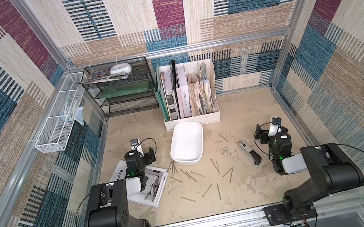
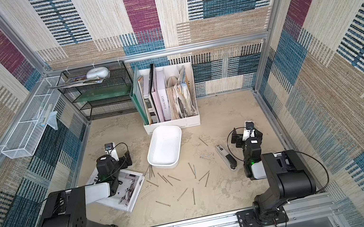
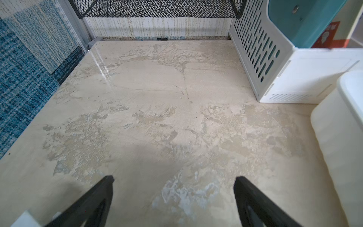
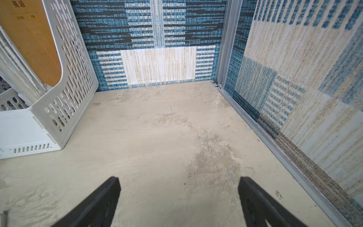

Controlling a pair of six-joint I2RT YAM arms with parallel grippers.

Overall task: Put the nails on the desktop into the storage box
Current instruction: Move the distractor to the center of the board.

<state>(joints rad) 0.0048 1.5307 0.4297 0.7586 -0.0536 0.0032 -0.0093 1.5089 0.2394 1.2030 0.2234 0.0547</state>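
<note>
Left gripper [image 3: 173, 180] and right gripper [image 4: 179, 180] are hanging wide open, empty, flanking the nails [image 1: 218, 191] scattered beside the box [image 1: 187, 143], seemingly poised to start.

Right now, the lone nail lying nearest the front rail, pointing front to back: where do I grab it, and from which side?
Mid-shaft, from straight above. That nail lies flat on the desktop, so there is no way under it from the side. Its neighbours lie apart, leaving finger room on both sides. Turn the open right claw so it closes across the shaft, not along it.
</note>
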